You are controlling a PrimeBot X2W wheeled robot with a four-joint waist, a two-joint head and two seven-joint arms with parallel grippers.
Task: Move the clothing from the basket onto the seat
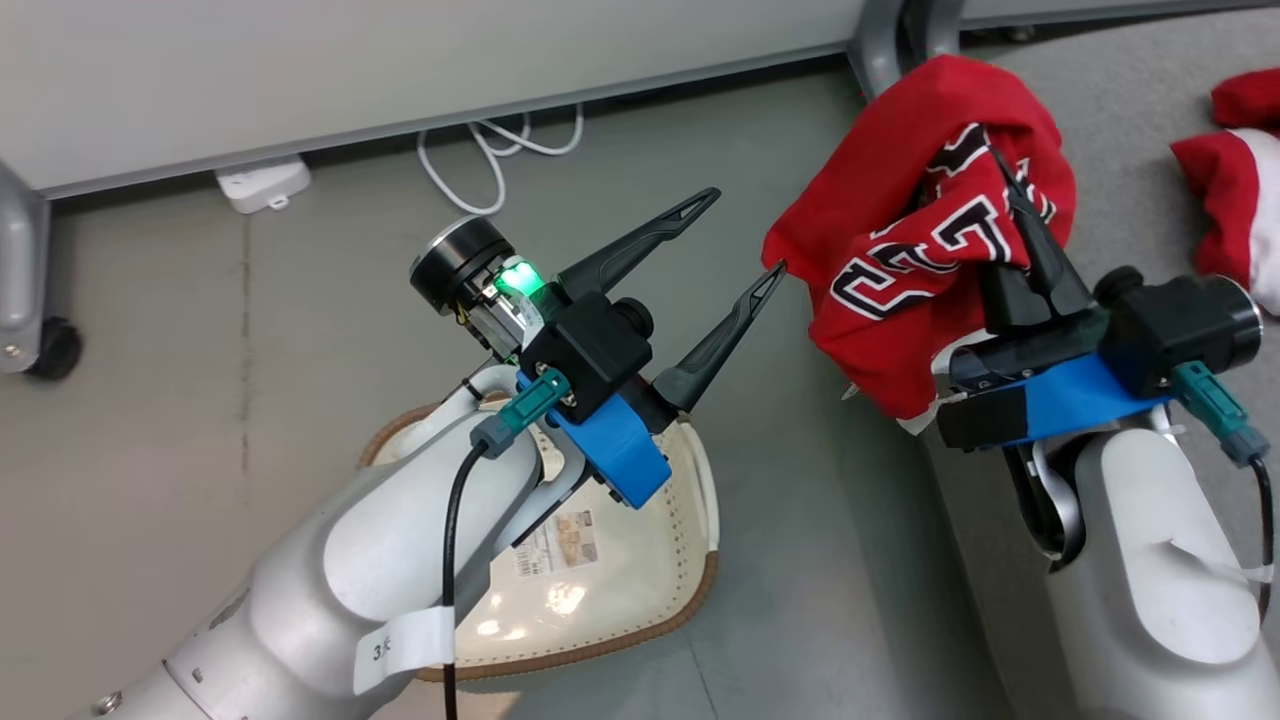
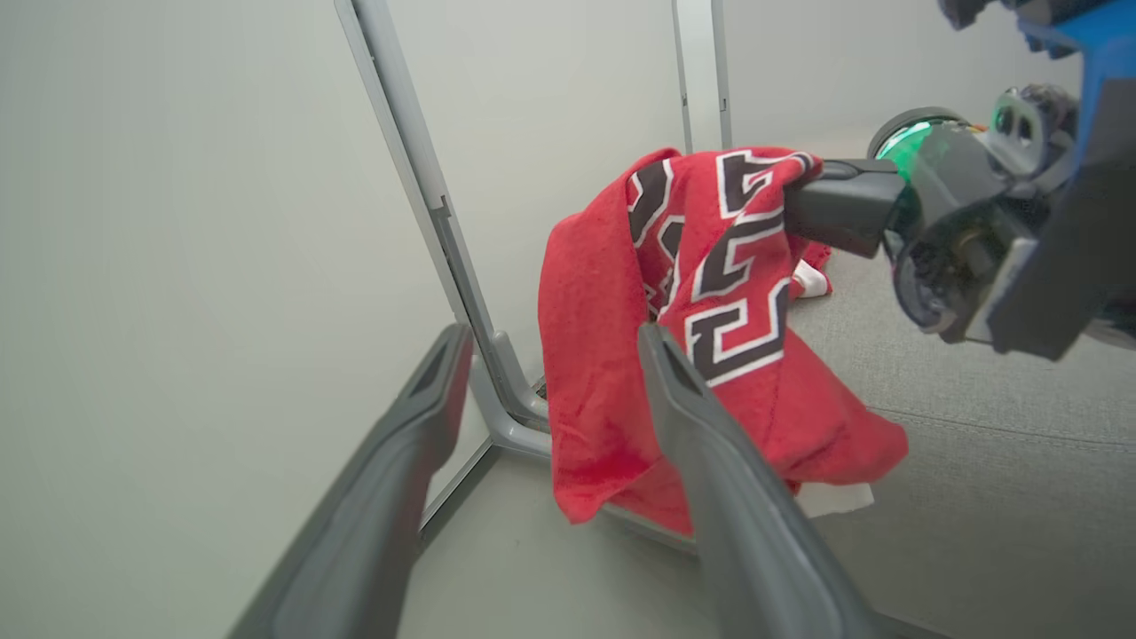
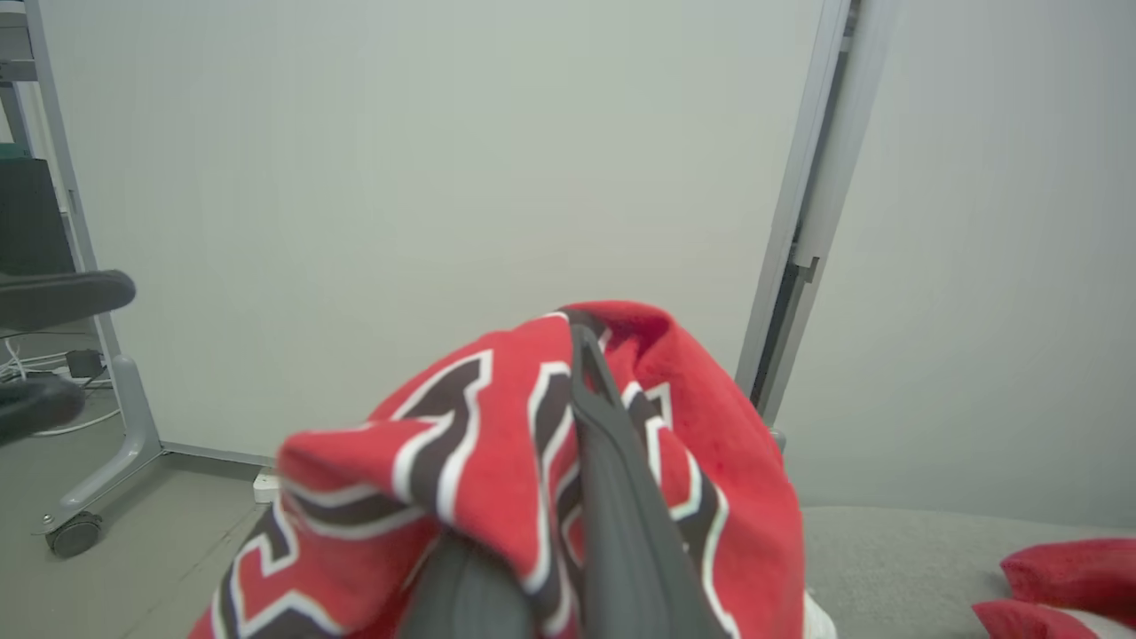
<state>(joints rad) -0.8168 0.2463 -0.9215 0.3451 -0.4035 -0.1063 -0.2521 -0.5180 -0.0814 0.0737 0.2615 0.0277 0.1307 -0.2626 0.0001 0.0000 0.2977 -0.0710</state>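
Our right end effector [image 1: 1010, 200] pinches the jersey [image 1: 900, 230] over the seat [image 1: 1120, 130] edge; our left end effector [image 1: 748, 228] hangs spread beside it. In the head view we also see the basket [image 1: 690, 610] on the floor [image 1: 300, 300] and the other garment [image 1: 1235, 190] on the seat.

Your basket [image 1: 640, 590] sits on the floor [image 1: 200, 420] at lower left, partly under the left forearm. The seat [image 1: 1120, 150] lies to its right, with a strip of floor between them. The jersey [image 1: 900, 230] hangs from your right gripper [image 1: 1010, 200], pinched between its fingers, over the seat's left edge. Just left of the jersey is your left gripper [image 1: 748, 228], fingers spread, above the floor. Further right, the second garment [image 1: 1235, 190] lies on the seat. Behind everything stands a partition panel [image 1: 400, 60]; at its foot lie a cable [image 1: 480, 160] and a power adapter [image 1: 262, 185]. A caster [image 1: 55, 345] stands far left.
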